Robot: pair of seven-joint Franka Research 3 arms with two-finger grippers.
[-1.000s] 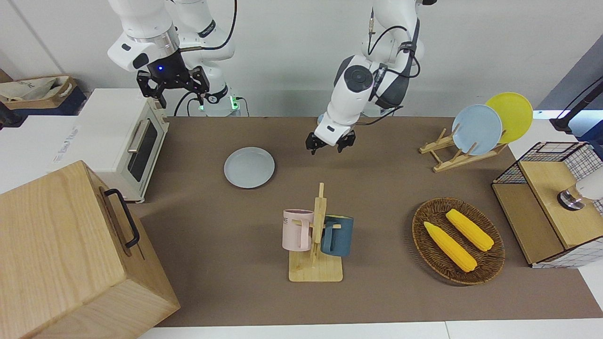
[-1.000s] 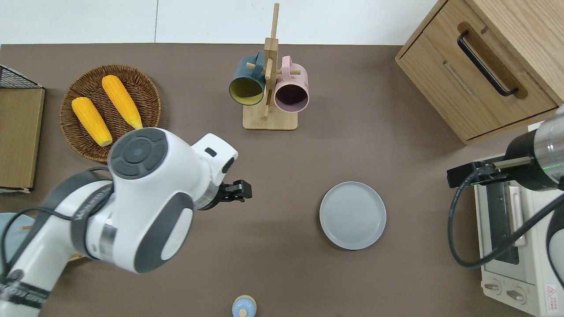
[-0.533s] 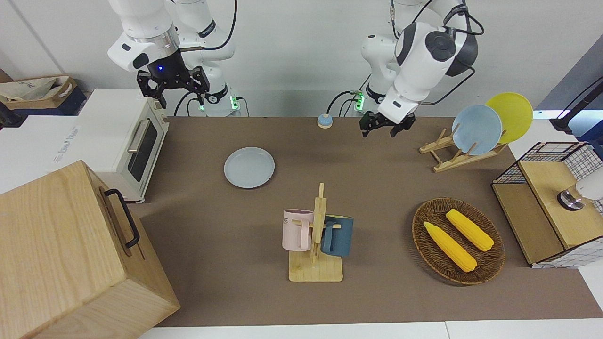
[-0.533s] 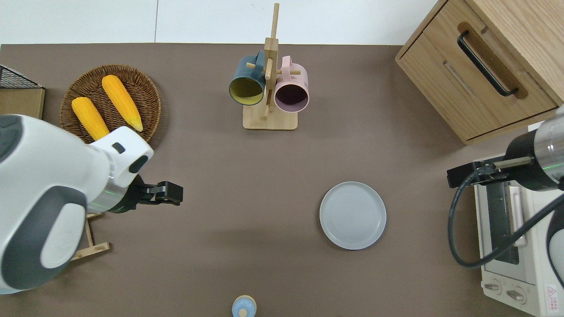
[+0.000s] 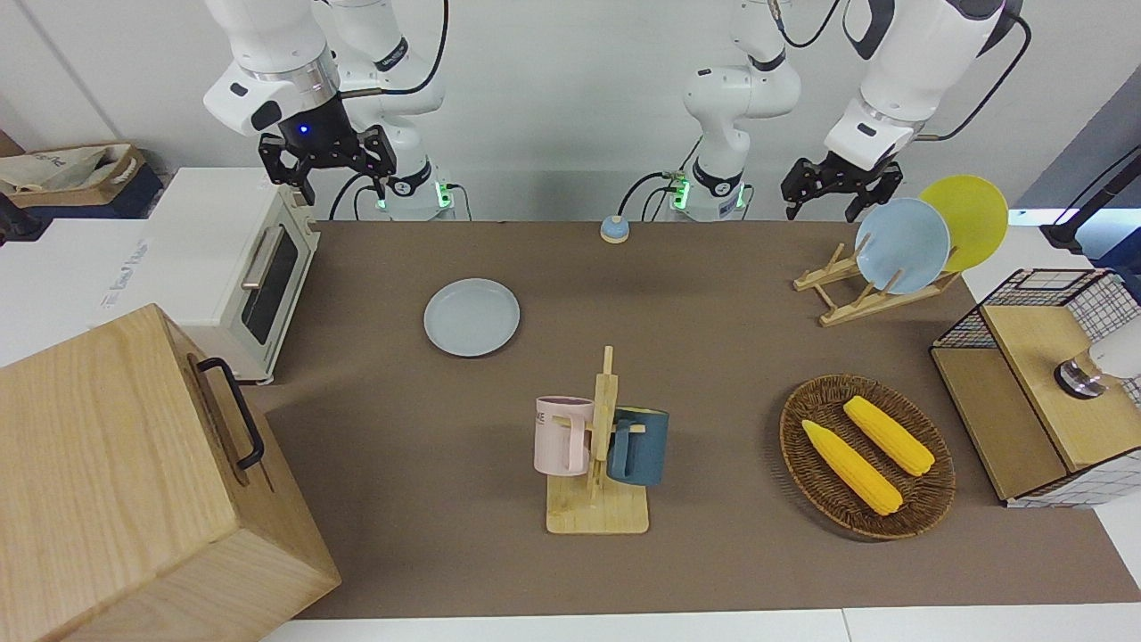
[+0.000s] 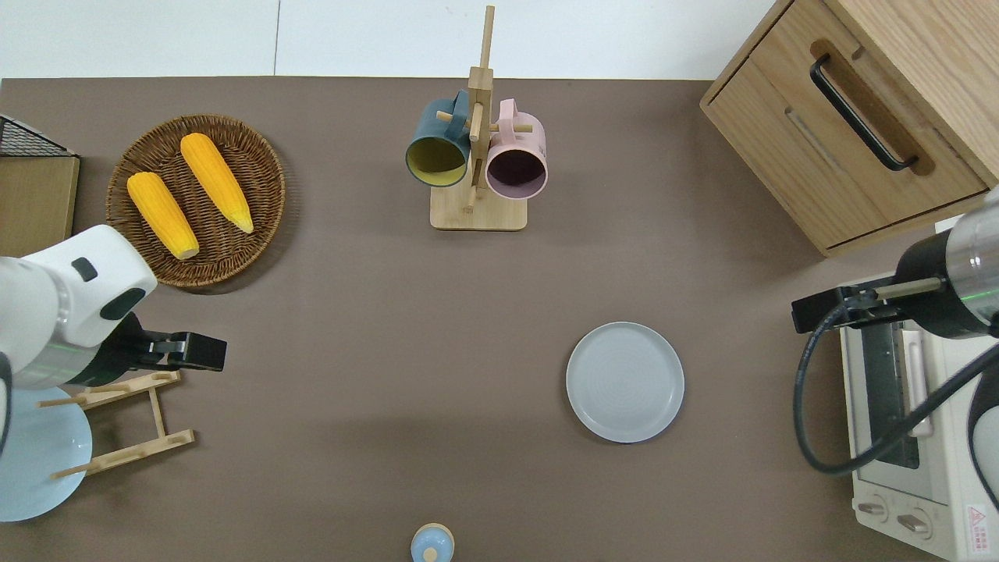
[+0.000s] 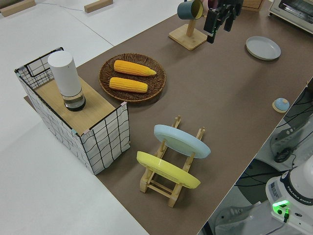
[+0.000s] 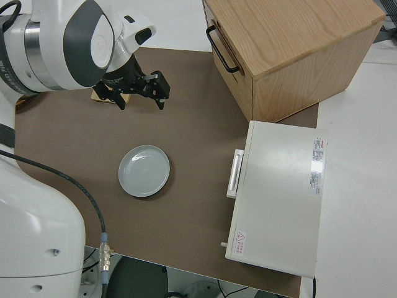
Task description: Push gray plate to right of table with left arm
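The gray plate (image 5: 471, 316) lies flat on the brown table (image 5: 713, 357), toward the right arm's end, beside the toaster oven; it also shows in the overhead view (image 6: 625, 382) and the right side view (image 8: 144, 171). My left gripper (image 5: 829, 201) is open and empty, up in the air. In the overhead view it (image 6: 218, 352) is over the table by the wooden plate rack, far from the gray plate. My right arm is parked, its gripper (image 5: 341, 185) open and a blue light on its wrist.
A mug rack (image 5: 597, 446) with a pink and a dark blue mug stands mid-table. A wicker basket (image 5: 866, 455) holds two corn cobs. A rack holds a sky-blue plate (image 5: 902, 245) and a yellow plate (image 5: 967, 218). Toaster oven (image 5: 241, 259), wooden cabinet (image 5: 134, 481), wire shelf (image 5: 1043, 383), small blue bell (image 5: 612, 230).
My left arm has swung away from the middle of the table toward its own end and risen. The gray plate and the right arm have not moved.
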